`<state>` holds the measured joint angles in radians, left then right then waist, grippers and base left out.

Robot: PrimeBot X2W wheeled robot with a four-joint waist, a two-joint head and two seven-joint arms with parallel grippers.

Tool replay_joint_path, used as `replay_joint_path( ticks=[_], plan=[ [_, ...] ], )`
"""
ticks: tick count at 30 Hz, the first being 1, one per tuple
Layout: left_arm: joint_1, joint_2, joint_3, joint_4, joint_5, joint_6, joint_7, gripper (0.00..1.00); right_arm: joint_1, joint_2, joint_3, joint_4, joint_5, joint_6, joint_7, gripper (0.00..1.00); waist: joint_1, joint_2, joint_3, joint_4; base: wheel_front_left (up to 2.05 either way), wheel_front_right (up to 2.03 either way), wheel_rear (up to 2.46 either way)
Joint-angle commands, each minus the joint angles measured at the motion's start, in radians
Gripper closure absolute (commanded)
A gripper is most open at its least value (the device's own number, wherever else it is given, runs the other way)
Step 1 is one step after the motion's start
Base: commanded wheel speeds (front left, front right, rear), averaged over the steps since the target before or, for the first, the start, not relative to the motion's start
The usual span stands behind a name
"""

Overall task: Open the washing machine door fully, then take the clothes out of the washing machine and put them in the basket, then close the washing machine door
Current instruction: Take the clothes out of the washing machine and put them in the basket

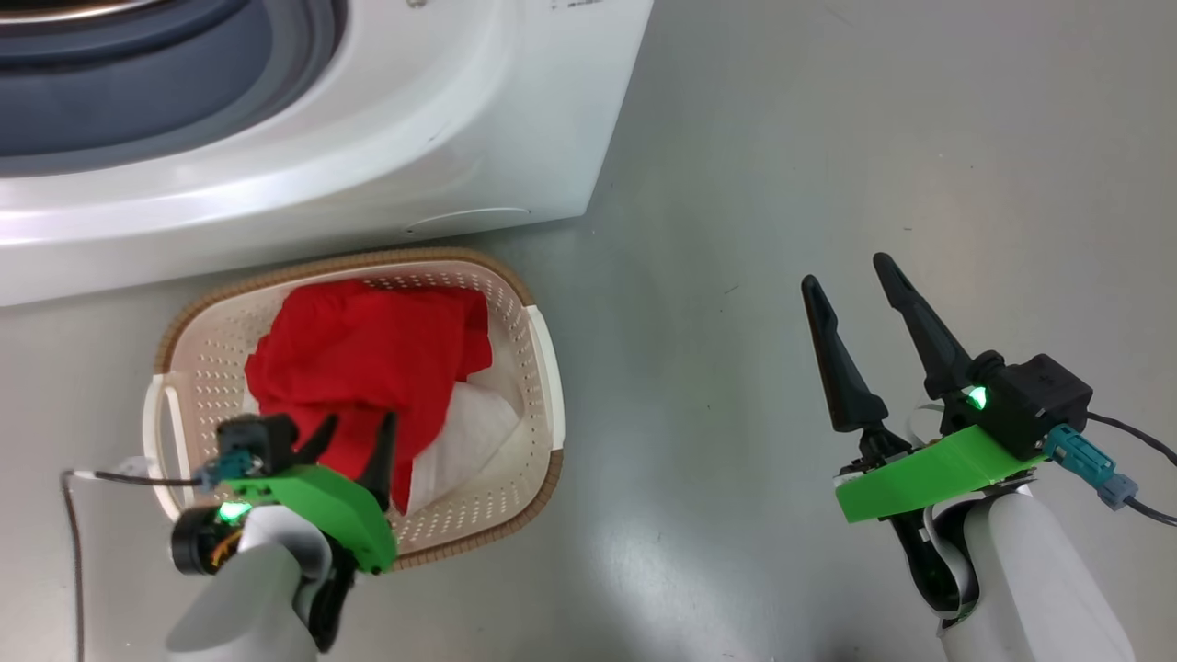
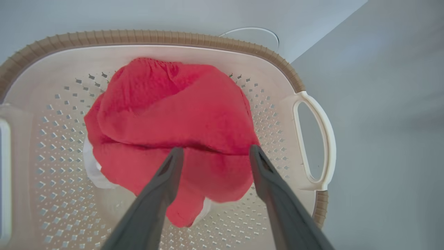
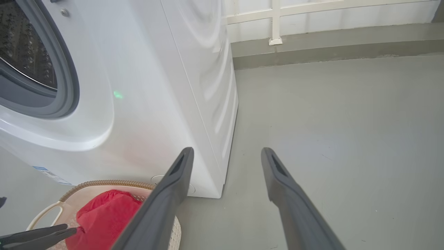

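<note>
Unreadably blurred blue label (image 3: 51,174), washing machine (image 3: 145,104)

The left tool (image 2: 216,148) and right tool (image 1: 846,269) both gape wide.

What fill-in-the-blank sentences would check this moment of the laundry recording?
The top garment in the basket is ____.
The lower garment, partly covered by it, is ____.
The left gripper, above the basket, has its jaws ____.
The right gripper, jaws apart over the floor, holds ____.
Missing words: red; white; open; nothing.
</note>
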<state>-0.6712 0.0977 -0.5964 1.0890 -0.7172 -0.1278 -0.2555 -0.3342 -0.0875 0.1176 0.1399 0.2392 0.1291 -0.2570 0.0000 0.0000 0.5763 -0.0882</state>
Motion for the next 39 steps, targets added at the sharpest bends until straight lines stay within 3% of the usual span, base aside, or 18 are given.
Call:
replay_joint_path(
  ticks=[1,14,20,28,39],
  plan=[
    [-0.002,0.038,0.030,-0.025,-0.003,-0.003,-0.006,0.00,0.008,0.007,0.019,-0.022,-0.007,0.002,-0.005,0.00,0.0000,0.0000,-0.005,0.004,0.00,0.00,0.00],
    [0.059,0.078,0.185,-0.185,0.073,-0.003,-0.006,0.00,0.038,-0.007,0.021,-0.002,-0.001,0.002,-0.005,0.00,0.0000,0.0000,-0.077,0.027,0.00,0.00,0.00],
    [0.118,0.081,0.334,-0.288,0.181,0.001,-0.006,0.00,0.061,-0.021,0.025,0.012,0.010,0.002,-0.005,0.00,0.0000,0.0000,-0.150,0.035,0.00,0.00,0.00],
    [0.257,0.040,0.541,-0.501,0.350,-0.001,-0.006,0.00,0.103,-0.049,0.030,0.029,0.026,0.002,-0.005,0.00,0.0000,0.0000,-0.269,0.046,0.00,0.00,0.00],
    [0.426,0.014,0.610,-0.727,0.417,-0.003,-0.006,0.00,0.184,-0.074,0.007,0.036,0.042,0.002,-0.005,0.00,0.0000,0.0000,-0.390,0.063,0.00,0.00,0.00]
  ],
)
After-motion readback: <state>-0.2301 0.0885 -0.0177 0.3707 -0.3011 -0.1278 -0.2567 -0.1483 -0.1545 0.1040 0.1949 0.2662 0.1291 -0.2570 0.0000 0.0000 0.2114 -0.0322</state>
